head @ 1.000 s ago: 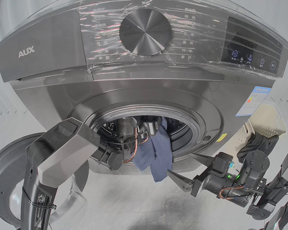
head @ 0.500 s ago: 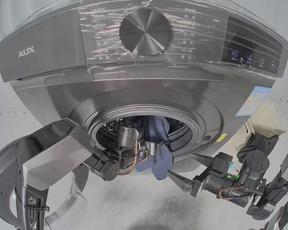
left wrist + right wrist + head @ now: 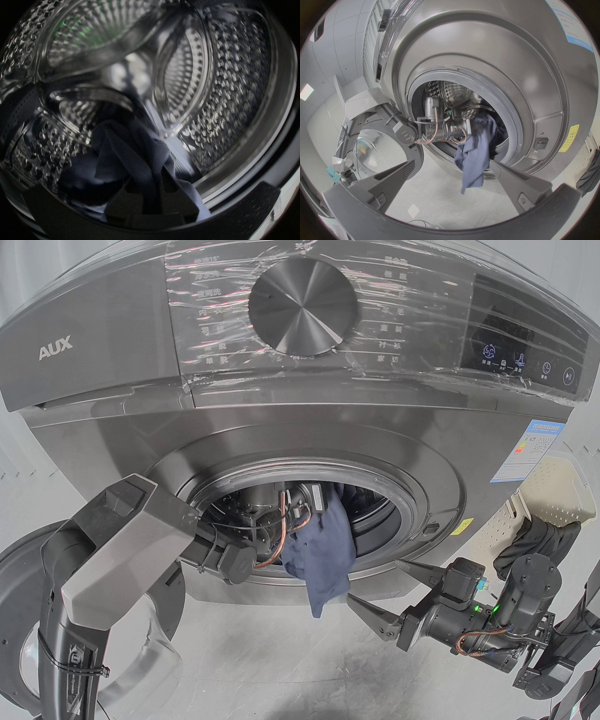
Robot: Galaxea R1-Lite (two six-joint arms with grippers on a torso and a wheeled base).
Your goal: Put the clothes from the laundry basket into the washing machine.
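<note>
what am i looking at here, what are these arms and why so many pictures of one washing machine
This is a two-armed robot loading a washing machine. The wide picture comes from a camera on its head, facing the machine's front with the door swung open. The other two come from cameras on its wrists.

The left arm reaches into the drum. Its pincer is shut on a blue garment, which hangs partly out over the opening's rim.

The right pincer is open and empty, low in front of the opening.

On the robot's right stands a cream laundry basket with a dark garment draped over its edge.
</note>
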